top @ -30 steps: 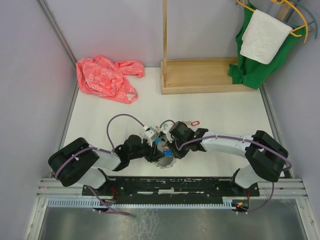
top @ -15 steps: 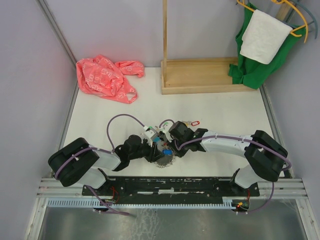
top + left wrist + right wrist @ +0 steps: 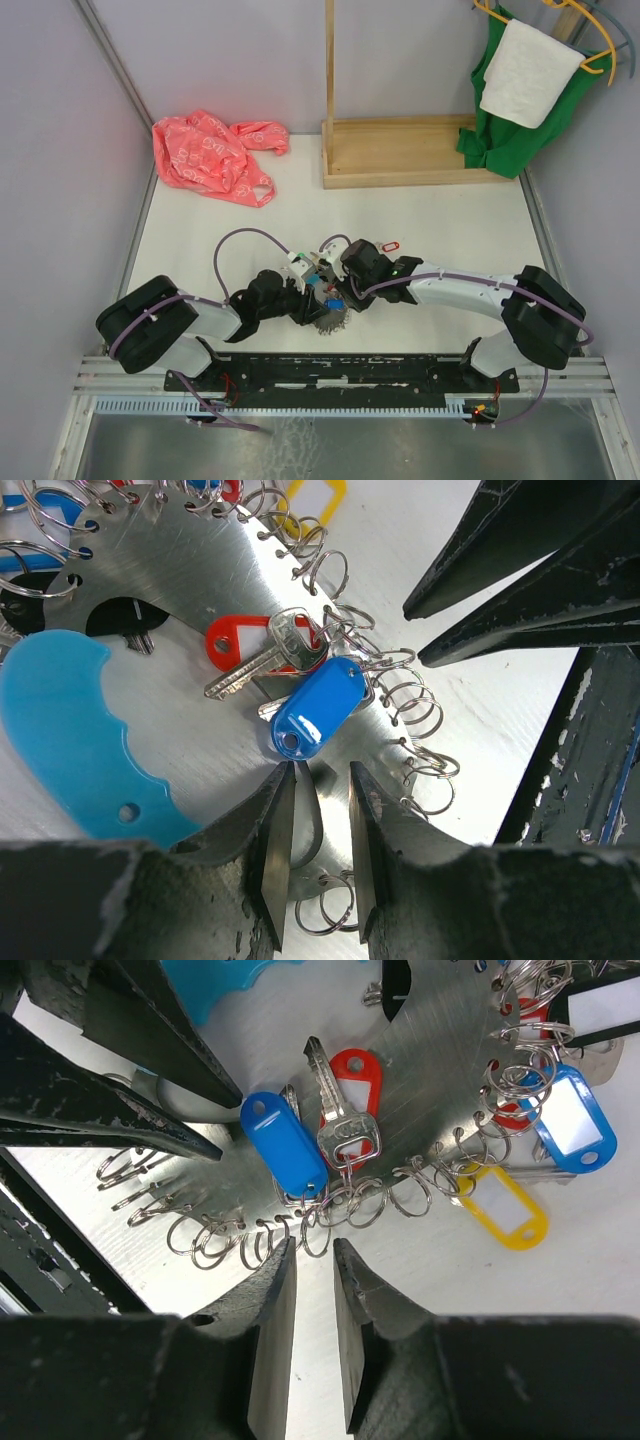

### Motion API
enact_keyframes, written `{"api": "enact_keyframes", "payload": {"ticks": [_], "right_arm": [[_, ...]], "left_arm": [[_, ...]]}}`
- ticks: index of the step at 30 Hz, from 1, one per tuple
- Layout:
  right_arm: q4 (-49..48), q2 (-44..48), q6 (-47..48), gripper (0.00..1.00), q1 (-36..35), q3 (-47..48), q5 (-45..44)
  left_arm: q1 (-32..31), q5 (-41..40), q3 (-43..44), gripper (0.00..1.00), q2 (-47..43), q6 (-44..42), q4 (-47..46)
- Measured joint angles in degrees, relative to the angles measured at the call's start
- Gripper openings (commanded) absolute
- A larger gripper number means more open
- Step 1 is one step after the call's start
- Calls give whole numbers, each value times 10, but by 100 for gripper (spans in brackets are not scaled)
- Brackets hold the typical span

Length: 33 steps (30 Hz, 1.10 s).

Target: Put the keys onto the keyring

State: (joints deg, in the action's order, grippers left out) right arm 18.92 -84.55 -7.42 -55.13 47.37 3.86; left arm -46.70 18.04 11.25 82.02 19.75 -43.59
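Note:
The keyring [image 3: 326,320] is a flat silver crescent plate [image 3: 180,590] with a light-blue grip [image 3: 70,730] and several split rings along its edge. On the plate lie a blue-tagged key [image 3: 318,708] and a red-tagged key [image 3: 235,640]. They also show in the right wrist view, blue [image 3: 285,1145] and red [image 3: 355,1080], with a yellow tag [image 3: 505,1208] hanging off the rim. My left gripper [image 3: 315,780] is part open at the plate's inner edge. My right gripper [image 3: 315,1245] is a narrow gap apart, its tips at the split rings by the blue tag, with bare table between the fingers.
A single red-tagged key [image 3: 389,246] lies on the table behind the right gripper. A pink plastic bag [image 3: 210,155] is at the back left. A wooden stand [image 3: 400,150] is at the back centre. A green cloth and a white towel [image 3: 525,75] hang at the back right.
The right arm's elbow has swung a little to the right. The keyring has shifted slightly. Both grippers stay at the keyring.

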Motion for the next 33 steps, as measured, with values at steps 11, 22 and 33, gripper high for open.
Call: {"api": "enact_keyframes", "payload": {"ticks": [11,22,33], "right_arm": [[-21,-22,0,29,0,-10,2],[-35,-38,5,26,0,-21,0],[-32,-20,19,27,0,-33,-14]], "left_arm": [[0,0,-1,35,-7,0,8],[0,0,-3,35,-11,0,12],[-1,-14,-4,35,-12,2,12]]}}
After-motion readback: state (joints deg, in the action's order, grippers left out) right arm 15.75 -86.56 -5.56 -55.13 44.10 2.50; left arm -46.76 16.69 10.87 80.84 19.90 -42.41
